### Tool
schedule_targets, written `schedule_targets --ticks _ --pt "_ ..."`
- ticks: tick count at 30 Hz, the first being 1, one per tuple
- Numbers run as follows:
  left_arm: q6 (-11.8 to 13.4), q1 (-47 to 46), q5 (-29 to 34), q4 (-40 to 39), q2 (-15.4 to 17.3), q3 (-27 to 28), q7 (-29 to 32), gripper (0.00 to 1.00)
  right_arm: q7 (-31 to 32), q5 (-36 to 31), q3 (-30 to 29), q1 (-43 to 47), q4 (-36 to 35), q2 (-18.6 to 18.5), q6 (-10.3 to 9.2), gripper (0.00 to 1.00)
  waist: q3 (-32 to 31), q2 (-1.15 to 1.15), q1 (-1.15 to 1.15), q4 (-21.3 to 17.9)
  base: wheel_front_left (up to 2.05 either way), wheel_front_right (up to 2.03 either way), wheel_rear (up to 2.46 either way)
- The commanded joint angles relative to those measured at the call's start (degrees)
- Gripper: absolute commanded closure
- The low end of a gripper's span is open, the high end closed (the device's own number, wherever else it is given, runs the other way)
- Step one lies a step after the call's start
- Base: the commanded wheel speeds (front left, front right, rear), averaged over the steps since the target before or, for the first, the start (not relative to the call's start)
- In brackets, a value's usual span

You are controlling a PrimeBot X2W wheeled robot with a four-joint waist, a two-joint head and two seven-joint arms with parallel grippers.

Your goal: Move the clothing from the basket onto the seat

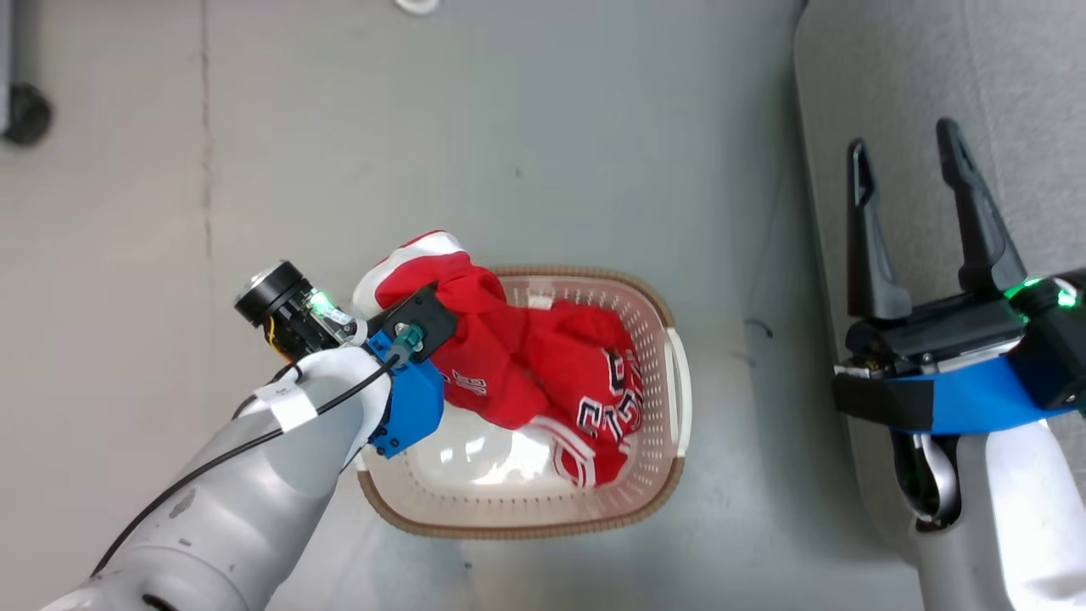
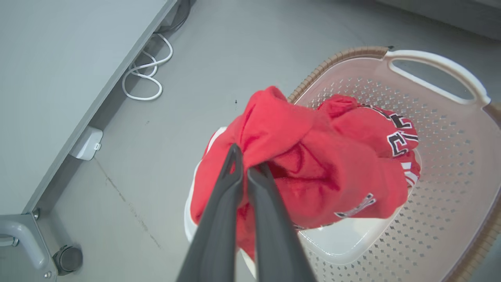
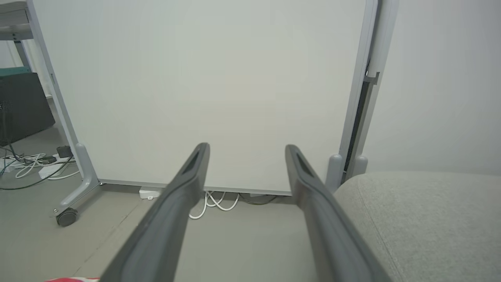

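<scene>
Left gripper (image 2: 247, 161) clamps soft red jerseys (image 2: 313, 168), half-lifted from cream perforated plastic basket (image 1: 526, 530); none yet on grey fabric seat (image 1: 933, 68); right gripper (image 1: 904, 136) spread.

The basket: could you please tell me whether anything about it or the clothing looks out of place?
Nothing looks spilled or damaged. The clothing is bunched and partly past the basket rim, but only because the left gripper has its jaws shut on a fold; the rest lies inside the upright basket.
</scene>
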Motion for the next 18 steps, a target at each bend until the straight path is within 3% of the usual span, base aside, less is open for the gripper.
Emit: schedule_targets --ticks 1,18 --pt "0.5 1.4 -0.8 -1.8 0.8 1.2 -0.2 1.0 -0.2 0.3 -0.2 1.4 0.5 -0.2 0.03 0.0 -4.2 0.0 0.01 1.0 0.0 0.0 0.0" --pt "4.6 8.6 -2.9 -19.5 5.0 14.2 -0.3 1.0 -0.2 1.2 -1.0 7.4 3.7 -0.2 0.03 0.0 -15.6 0.0 0.01 3.0 0.0 0.0 0.0"
